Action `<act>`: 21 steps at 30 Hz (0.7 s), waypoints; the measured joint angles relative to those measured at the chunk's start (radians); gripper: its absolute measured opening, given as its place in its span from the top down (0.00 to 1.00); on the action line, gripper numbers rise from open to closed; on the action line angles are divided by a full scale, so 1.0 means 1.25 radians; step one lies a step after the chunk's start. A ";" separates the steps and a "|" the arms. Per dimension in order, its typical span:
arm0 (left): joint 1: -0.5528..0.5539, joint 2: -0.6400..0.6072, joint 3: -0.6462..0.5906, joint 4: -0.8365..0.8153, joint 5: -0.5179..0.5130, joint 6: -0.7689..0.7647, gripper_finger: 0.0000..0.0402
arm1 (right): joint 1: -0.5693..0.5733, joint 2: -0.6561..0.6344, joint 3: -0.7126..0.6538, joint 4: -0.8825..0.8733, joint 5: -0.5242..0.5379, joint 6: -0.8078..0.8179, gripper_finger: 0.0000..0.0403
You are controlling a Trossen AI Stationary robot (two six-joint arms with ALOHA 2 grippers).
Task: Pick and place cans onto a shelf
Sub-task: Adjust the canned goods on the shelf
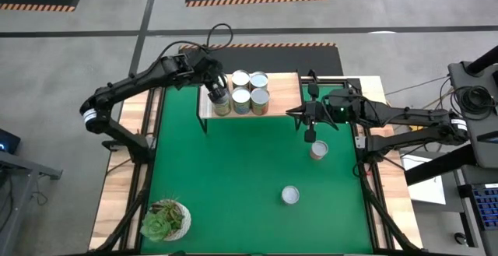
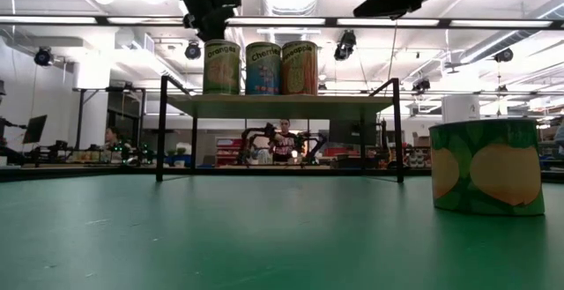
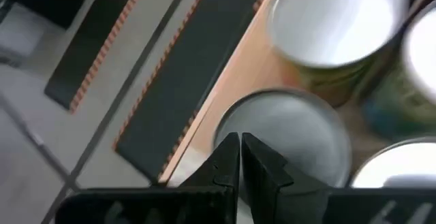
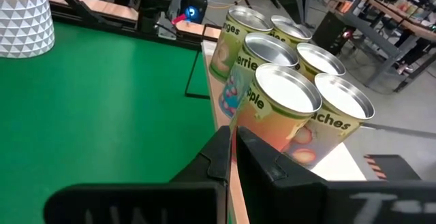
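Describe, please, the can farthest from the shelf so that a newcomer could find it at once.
On the green mat covering the table, the shelf sits at one edge and the potted succulent in a corner at the opposite edge. The can stands alone, nearer the succulent's edge than the shelf. The other loose can is closer to the shelf.

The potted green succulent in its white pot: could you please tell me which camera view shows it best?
The high view: the potted green succulent shows whole from above, on the green mat's corner. The right wrist view catches only its white patterned pot and a bit of its leaves at the edge. The low and left wrist views miss it.
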 joint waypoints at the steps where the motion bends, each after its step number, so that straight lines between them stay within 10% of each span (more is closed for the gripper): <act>1: 0.000 0.000 0.000 -0.008 -0.006 0.000 1.00 | 0.000 0.000 0.000 -0.002 0.000 0.000 0.97; 21: -0.001 0.029 -0.009 -0.018 -0.043 0.000 1.00 | 0.000 0.005 0.000 -0.002 0.000 0.000 0.97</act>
